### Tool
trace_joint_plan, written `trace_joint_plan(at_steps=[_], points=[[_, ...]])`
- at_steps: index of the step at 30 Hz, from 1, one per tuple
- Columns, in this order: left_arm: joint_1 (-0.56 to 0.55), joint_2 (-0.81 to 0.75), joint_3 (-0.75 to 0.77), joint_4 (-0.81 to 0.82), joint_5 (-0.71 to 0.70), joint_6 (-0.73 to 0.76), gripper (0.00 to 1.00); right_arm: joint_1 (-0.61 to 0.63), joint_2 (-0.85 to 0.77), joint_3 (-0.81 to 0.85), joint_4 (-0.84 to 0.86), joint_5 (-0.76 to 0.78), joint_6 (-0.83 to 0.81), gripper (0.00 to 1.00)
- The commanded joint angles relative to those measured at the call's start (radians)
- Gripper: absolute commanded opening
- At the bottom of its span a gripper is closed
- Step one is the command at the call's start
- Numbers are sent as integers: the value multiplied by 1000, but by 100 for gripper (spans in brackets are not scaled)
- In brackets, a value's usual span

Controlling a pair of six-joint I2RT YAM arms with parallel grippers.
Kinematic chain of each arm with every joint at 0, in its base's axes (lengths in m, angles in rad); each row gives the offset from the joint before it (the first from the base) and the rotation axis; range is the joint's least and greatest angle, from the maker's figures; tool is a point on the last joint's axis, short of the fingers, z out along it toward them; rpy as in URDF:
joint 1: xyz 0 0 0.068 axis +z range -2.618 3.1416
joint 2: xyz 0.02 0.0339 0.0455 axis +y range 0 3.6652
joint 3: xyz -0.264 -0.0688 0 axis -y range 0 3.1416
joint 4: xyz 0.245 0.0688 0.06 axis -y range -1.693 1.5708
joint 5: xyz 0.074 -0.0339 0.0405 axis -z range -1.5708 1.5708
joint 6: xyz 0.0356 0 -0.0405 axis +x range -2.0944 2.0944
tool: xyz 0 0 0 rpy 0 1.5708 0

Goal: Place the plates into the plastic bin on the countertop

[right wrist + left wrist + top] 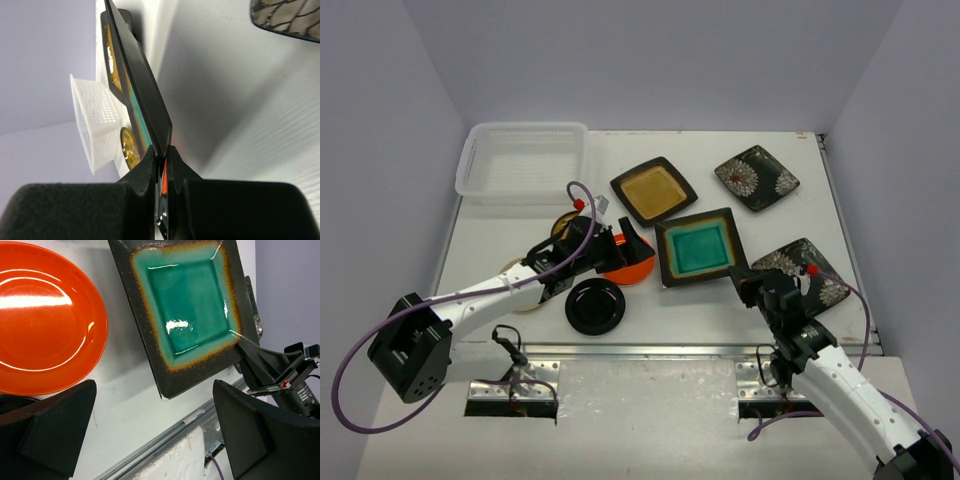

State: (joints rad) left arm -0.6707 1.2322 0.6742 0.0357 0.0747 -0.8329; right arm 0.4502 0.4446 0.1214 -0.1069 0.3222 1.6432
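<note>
At the teal plate's (698,248) 4 o'clock corner, the right gripper (744,281) is clamped on the rim, its jaws pinched almost together with only the plate's edge between them. The left gripper (618,250) hangs just at 9 o'clock of the teal plate, over the orange plate (632,268), jaws spread wide and holding nothing. A black plate (595,306) sits close by at 7 o'clock of the orange one. One flower plate (810,270) lies at 3 o'clock of the right gripper, partly under that arm. Another (757,177) rests at 1 o'clock on the countertop (700,150), and the amber plate (653,190) lies at 11 o'clock of the teal one. The bin (525,160) stands at 10 o'clock, and every plate in view lies outside it.
</note>
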Motion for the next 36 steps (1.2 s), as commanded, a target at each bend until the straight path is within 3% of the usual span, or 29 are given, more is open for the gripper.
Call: trace_joint_plan(at_steps=[1,11,17,18,22,26,36], points=[[-17,32,51,93,1,-23,100,2,-1,120,380,-48,43,0],[-24,117,98,128,-10,-28,97,1,57,142,478,-128,65,0],[-24,156,128,131,-22,-17,85,1,77,161,477,-176,89,0],[-24,165,140,136,-27,-14,76,1,80,161,477,-181,93,0],[-24,174,154,147,-27,-17,68,1,79,167,476,-191,99,0],[-24,173,164,163,-27,-10,45,1,88,168,481,-229,121,0],[-23,161,149,286,40,16,1,1,82,138,475,-259,149,0]])
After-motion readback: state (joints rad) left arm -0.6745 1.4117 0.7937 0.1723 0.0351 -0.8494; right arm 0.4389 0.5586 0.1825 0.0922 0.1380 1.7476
